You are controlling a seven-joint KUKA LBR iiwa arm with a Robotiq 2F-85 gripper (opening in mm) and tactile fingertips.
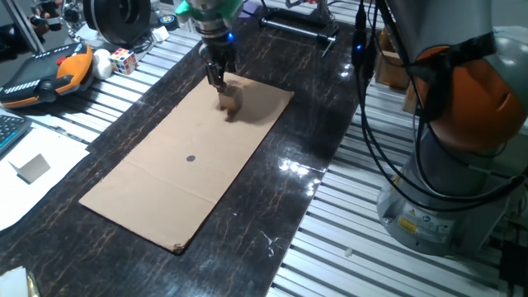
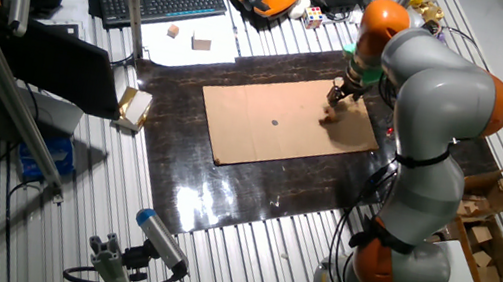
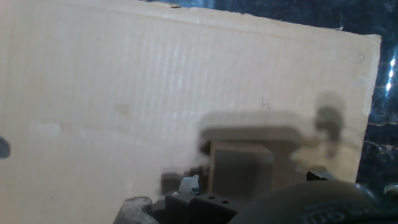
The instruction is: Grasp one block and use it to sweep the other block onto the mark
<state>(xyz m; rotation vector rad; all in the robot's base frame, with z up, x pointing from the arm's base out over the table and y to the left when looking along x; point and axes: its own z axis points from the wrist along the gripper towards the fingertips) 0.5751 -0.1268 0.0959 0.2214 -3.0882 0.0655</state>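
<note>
Two fixed cameras and the hand camera give me different parts of this moment. From one fixed view I see the gripper (image 1: 218, 80) low over the far end of the cardboard sheet (image 1: 165, 177), and a blurred tan block (image 1: 230, 105) just below its fingers; I cannot tell from here whether the fingers touch it. The mark (image 1: 190, 158), a small dark dot, is near the middle of the sheet, well apart from the block. At the far left of the table a multicoloured puzzle cube (image 1: 124, 59) lies beside an orange teach pendant (image 1: 45, 73). The other fixed view shows the whole arm bent over the sheet, with a keyboard (image 2: 164, 3) behind it, but the block there is too small for me to read. The hand view is blurred: a square wooden face (image 3: 241, 169) sits close before the camera, on the cardboard. The gripper is wide open, but I cannot tell if it is holding something.
</note>
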